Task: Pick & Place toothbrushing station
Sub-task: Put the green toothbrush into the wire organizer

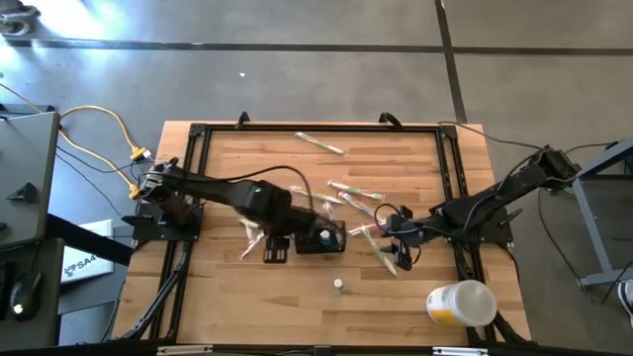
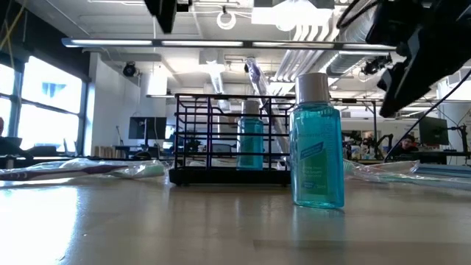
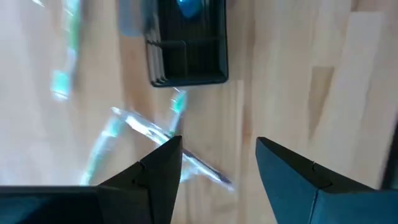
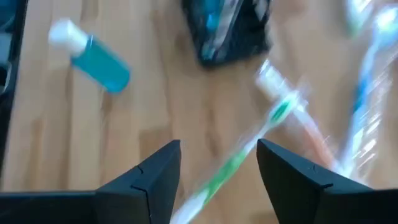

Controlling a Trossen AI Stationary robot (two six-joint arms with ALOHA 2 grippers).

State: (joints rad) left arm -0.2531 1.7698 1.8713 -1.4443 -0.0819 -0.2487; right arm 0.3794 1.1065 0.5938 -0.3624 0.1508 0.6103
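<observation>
two dark jointed arms (cables trailing), angular fingers.

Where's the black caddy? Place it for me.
In the high view the black caddy stands near the table's middle, just right of the left gripper, with wrapped toothbrushes scattered behind it.

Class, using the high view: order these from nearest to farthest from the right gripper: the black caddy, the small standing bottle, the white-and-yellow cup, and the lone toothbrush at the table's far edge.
Measured from the right gripper:
1. Black caddy, just to its left, mid-table.
2. Small bottle, toward the table's near edge, to its left.
3. White-and-yellow cup, lying at the near right corner.
4. Lone toothbrush, by the far edge.
The bottle and the cup are fairly close to each other in distance.
</observation>
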